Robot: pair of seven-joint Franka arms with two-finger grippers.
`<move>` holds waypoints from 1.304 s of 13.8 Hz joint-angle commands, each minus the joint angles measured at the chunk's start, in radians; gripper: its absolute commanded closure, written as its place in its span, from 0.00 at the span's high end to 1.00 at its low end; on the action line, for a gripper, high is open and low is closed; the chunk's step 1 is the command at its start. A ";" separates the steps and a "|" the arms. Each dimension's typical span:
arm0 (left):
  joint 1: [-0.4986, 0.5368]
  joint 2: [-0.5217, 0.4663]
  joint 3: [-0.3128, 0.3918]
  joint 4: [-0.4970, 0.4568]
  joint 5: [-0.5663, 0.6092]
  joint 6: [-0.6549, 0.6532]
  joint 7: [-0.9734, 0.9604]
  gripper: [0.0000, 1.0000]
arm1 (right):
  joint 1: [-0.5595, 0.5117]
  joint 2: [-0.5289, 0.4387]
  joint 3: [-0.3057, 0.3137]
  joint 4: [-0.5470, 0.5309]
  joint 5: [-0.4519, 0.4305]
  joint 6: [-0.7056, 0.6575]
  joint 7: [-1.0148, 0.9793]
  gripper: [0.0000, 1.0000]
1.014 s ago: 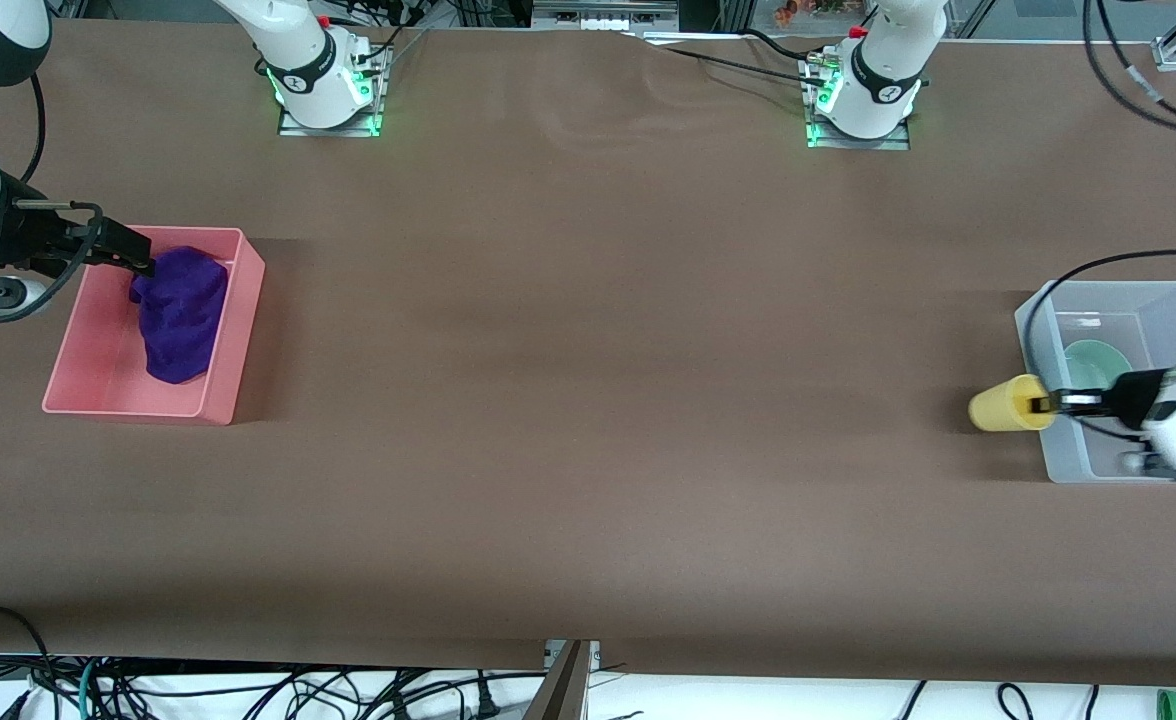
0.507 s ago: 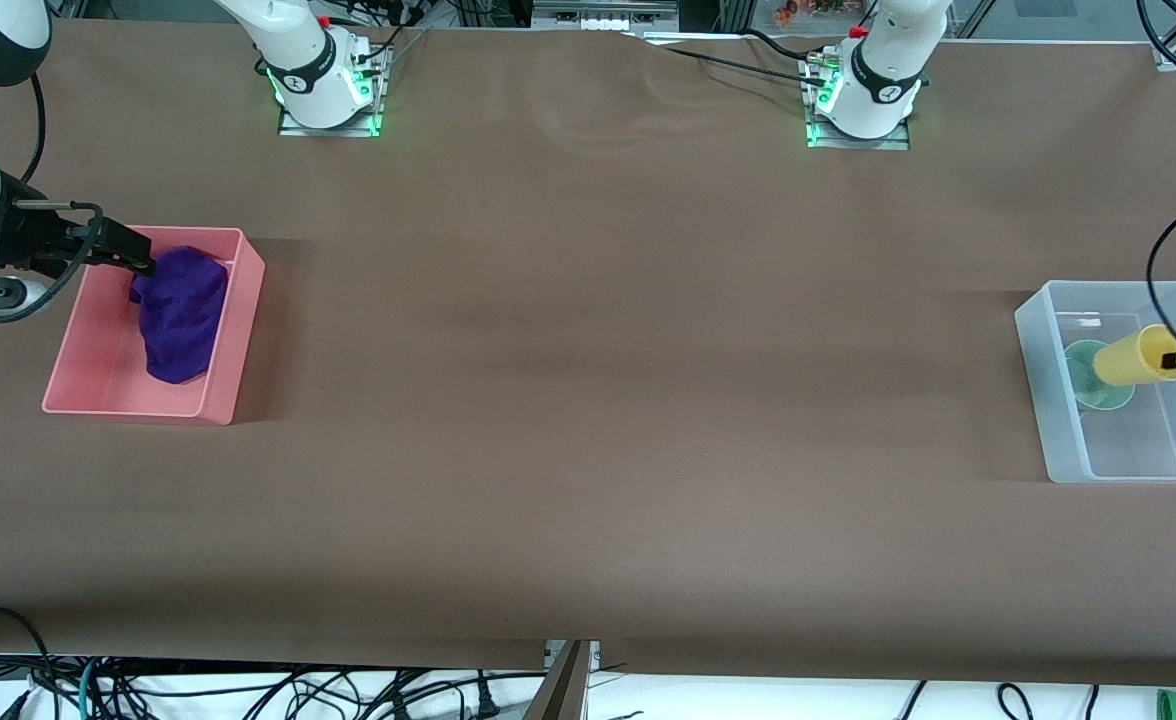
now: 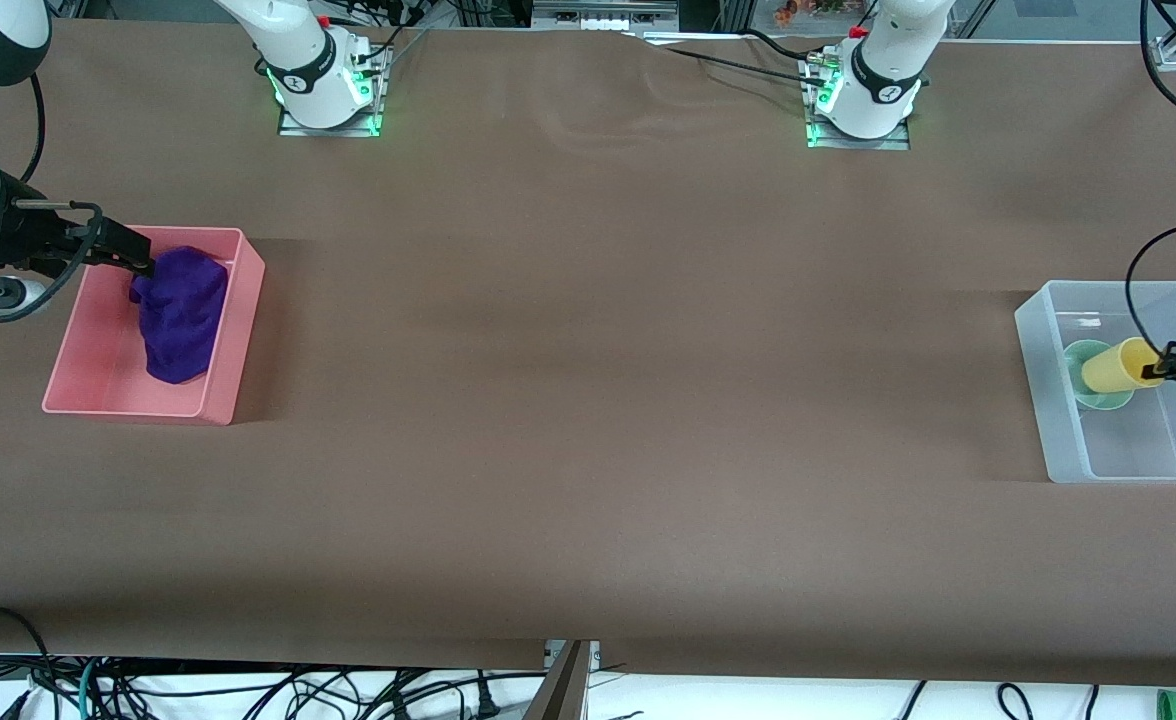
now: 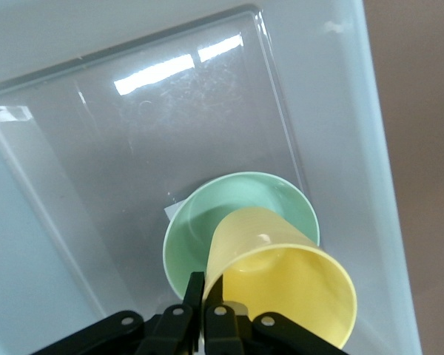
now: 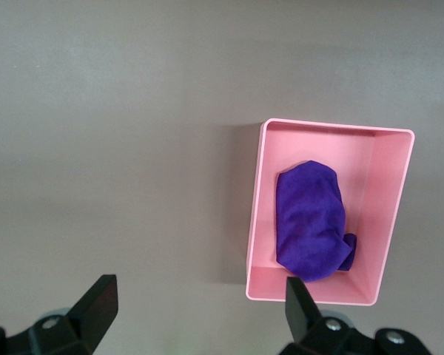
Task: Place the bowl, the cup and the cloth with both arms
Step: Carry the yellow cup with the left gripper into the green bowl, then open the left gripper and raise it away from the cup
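A: Cup (image 3: 1114, 366) has dropped lower since half a second back. It was riding higher over the clear bin (image 3: 1041, 400); now I've got it tilted with its base down over the bowl (image 3: 1081, 378).

B: Left gripper (image 3: 1160, 372) state?

A: Fingers (image 4: 194, 297) pinched together on the cup's rim, one inside the wall, one outside. Cup's long axis is steeply tilted, base pointing down away from the gripper, mouth toward the wrist.

B: So what does the next move turn on?

A: My read: the base sits right over the bowl's middle in the left wrist view, so release or a bit more lowering would nest it. I can't tell if it's touching the bowl yet.

B: Right side?

A: Right gripper (image 3: 138, 262) waits over the pink bin (image 3: 223, 405), fingers spread apart. Cloth (image 3: 181, 312) lies inside that bin, at the right arm's end.
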 commanded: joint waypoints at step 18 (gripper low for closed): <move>-0.413 -0.546 0.009 -0.001 -0.152 -0.416 -0.710 1.00 | -0.006 0.008 0.004 0.020 -0.014 -0.006 0.010 1.00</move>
